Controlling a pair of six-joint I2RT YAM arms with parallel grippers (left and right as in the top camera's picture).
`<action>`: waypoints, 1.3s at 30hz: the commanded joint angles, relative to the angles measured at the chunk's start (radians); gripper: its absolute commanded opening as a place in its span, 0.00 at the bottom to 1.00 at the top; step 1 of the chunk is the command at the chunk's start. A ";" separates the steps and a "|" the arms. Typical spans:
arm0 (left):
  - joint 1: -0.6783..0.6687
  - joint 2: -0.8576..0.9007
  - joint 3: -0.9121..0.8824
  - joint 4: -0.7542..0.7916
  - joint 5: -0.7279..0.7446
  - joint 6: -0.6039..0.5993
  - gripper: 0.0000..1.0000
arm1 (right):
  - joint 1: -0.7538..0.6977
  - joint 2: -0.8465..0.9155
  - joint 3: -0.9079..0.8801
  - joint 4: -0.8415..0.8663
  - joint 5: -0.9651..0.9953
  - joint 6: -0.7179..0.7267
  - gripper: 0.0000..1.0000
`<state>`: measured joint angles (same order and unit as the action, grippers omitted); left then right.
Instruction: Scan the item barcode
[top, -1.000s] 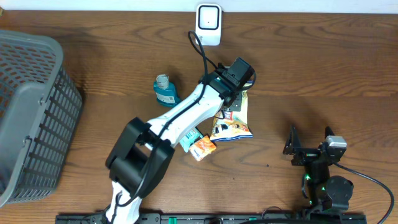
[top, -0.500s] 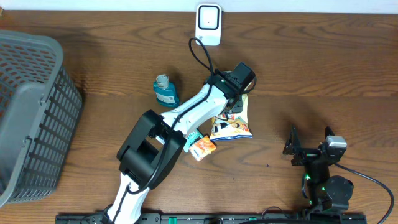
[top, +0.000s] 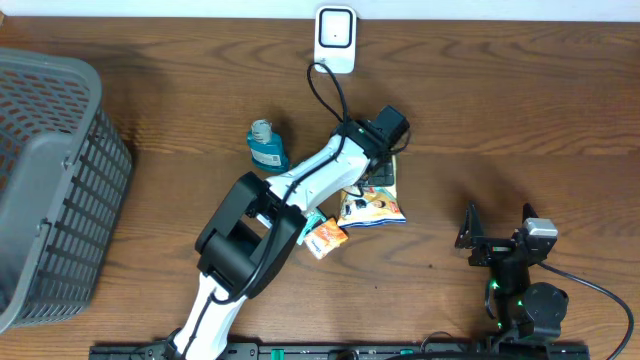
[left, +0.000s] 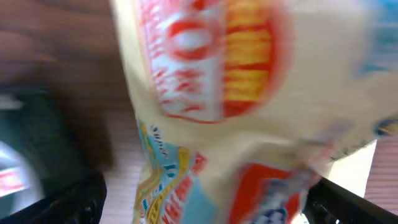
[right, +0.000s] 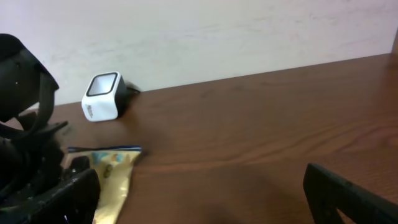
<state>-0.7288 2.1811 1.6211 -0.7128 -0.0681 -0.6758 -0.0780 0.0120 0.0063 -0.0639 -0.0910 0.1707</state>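
The item, a yellow snack bag (top: 374, 206) with red and blue print, lies on the table below the white barcode scanner (top: 335, 38). My left gripper (top: 377, 168) hangs over the bag's upper end. In the left wrist view the blurred bag (left: 236, 93) fills the frame, and the left gripper (left: 205, 211) is open with its dark fingertips (left: 74, 202) wide apart on either side of the bag. My right gripper (top: 498, 226) rests at the front right, open and empty. The right wrist view shows the scanner (right: 102, 106) and a corner of the bag (right: 112, 177).
A teal bottle (top: 265, 145) lies left of the left arm. A small orange packet (top: 325, 238) sits beside the bag's lower left. A grey basket (top: 50, 180) occupies the left edge. The left arm's cable (top: 325, 85) loops near the left gripper.
The left jaws have opened from shut and come down over the snack bag, which has not moved on the table. The right arm has not moved.
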 joint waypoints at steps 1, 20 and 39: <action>0.006 -0.090 0.066 -0.058 -0.179 0.055 0.98 | 0.008 -0.005 -0.001 -0.004 0.003 -0.011 0.99; 0.003 -0.161 0.023 -0.119 -0.116 -1.089 0.34 | 0.008 -0.005 -0.001 -0.004 0.003 -0.011 0.99; 0.004 -0.089 0.021 -0.109 0.013 -1.411 0.29 | 0.010 -0.005 -0.001 -0.004 0.003 -0.011 0.99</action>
<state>-0.7277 2.0274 1.6566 -0.8143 -0.1287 -2.0239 -0.0750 0.0120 0.0063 -0.0639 -0.0910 0.1711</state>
